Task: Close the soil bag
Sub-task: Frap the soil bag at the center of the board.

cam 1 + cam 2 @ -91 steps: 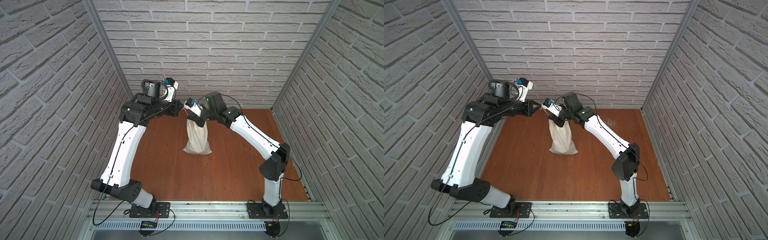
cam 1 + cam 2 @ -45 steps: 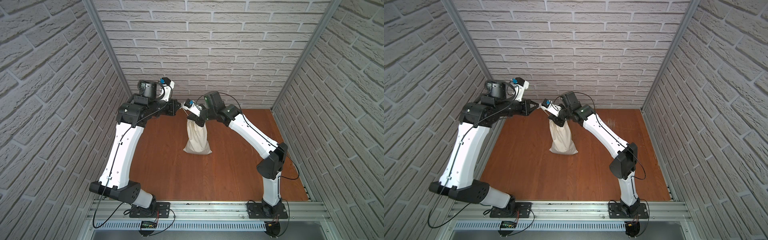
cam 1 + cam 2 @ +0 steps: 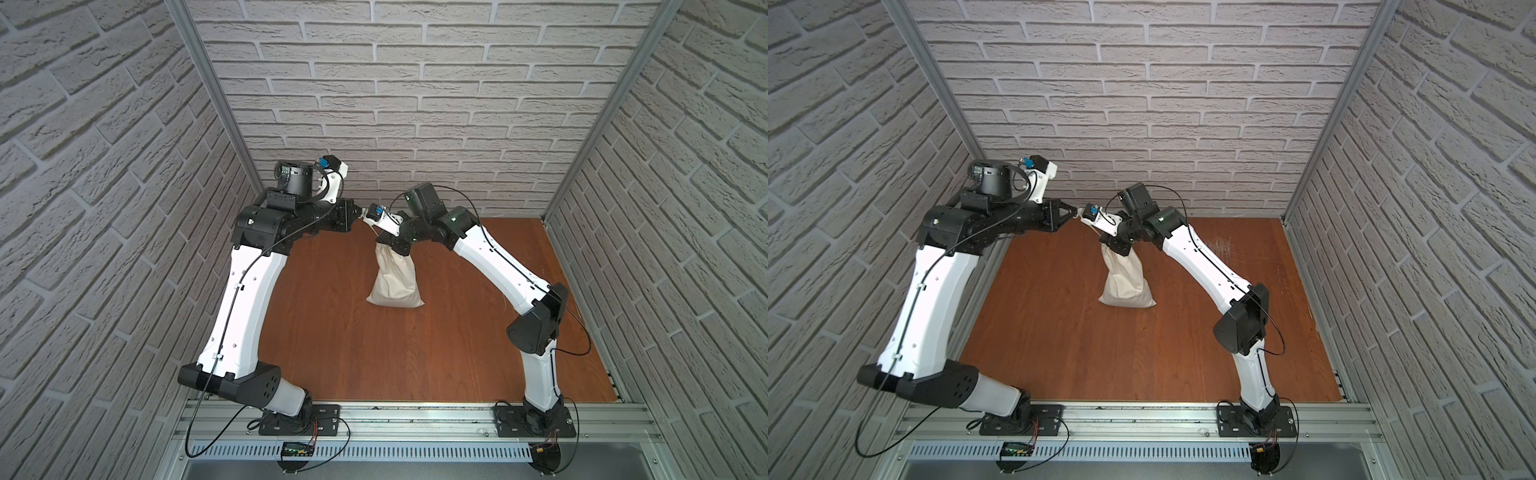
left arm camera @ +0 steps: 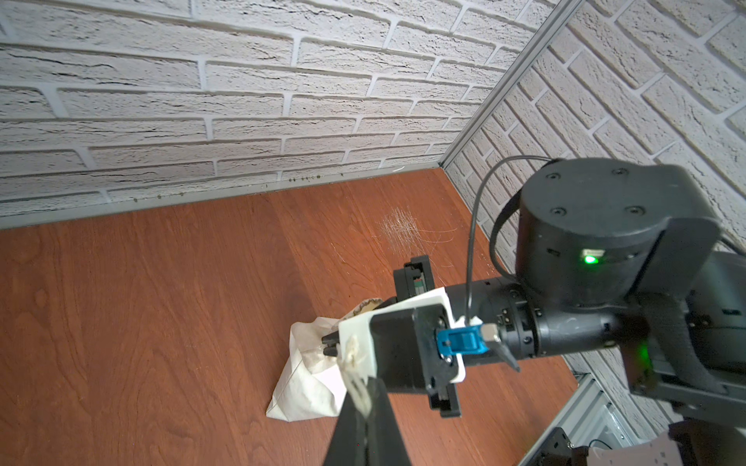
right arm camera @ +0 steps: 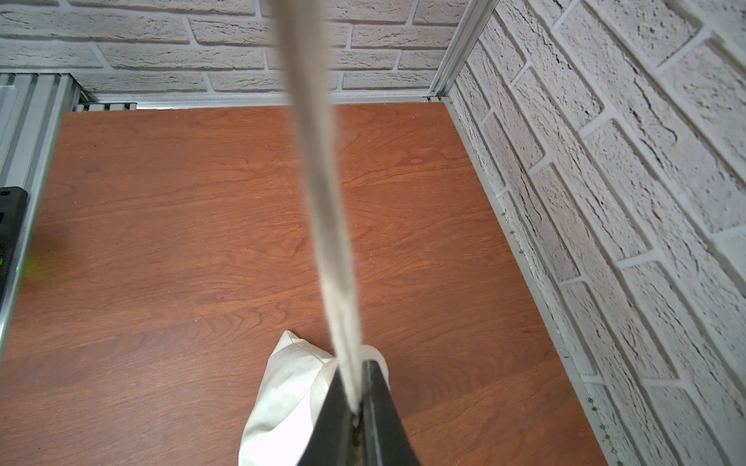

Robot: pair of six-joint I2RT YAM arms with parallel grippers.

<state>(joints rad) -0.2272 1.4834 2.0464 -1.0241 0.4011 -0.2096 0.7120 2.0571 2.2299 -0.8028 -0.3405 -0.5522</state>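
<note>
The right gripper point(image 5: 356, 381) squeezes the top of the soil bag point(image 3: 395, 282) and the left gripper point(image 3: 360, 212) pinches its tight cord point(image 5: 319, 193)

The small cream soil bag point(image 3: 395, 282) is matt, soft-looking cloth, loosely creased, and the thin beige cord point(image 5: 323, 201) rising from its neck looks fuzzy and fibrous. Beneath the bag the reddish-brown table point(image 3: 415, 353) shows smooth wood grain with a low satin sheen, dulled by a pale scratched patch point(image 3: 1223, 245) near the bag. Around the bag stand rough, chalky grey-white brick-textured walls point(image 3: 415, 104), and in front of it a ribbed, brushed silver metal rail point(image 3: 415, 415).
</note>
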